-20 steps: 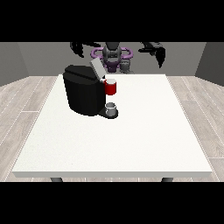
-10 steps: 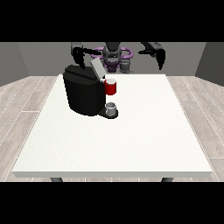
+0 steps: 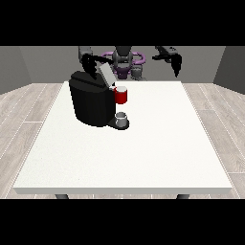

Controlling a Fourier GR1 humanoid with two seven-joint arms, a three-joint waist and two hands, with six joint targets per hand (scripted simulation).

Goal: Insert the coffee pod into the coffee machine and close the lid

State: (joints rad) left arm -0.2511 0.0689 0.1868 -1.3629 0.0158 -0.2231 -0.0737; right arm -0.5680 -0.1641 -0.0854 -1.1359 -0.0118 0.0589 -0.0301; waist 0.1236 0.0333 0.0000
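Front view shows the black, rounded, boxy coffee machine (image 3: 92, 103) standing toward the far side of the large white table (image 3: 143, 153), its pale grey lid (image 3: 106, 75) tilted up and open. A red thing at the machine (image 3: 121, 95) sits at the front of its head, and a small grey thing (image 3: 121, 116) rests on the drip base below; I cannot tell whether that is the pod, so I cannot say where the pod is or how it looks.

The black hand at the view's left (image 3: 87, 63) hangs just behind and above the lid, apparently not touching it. The black hand at the view's right (image 3: 174, 61) is raised above the table's far edge, well apart from the machine. Both are too small for me to tell whether their fingers are spread, curled or pinching anything.

My worry is the lid: the hand near it could press it shut before any pod is seated, and the task would stall. A sideways push could also shove the machine across the smooth table instead of swinging the lid down.
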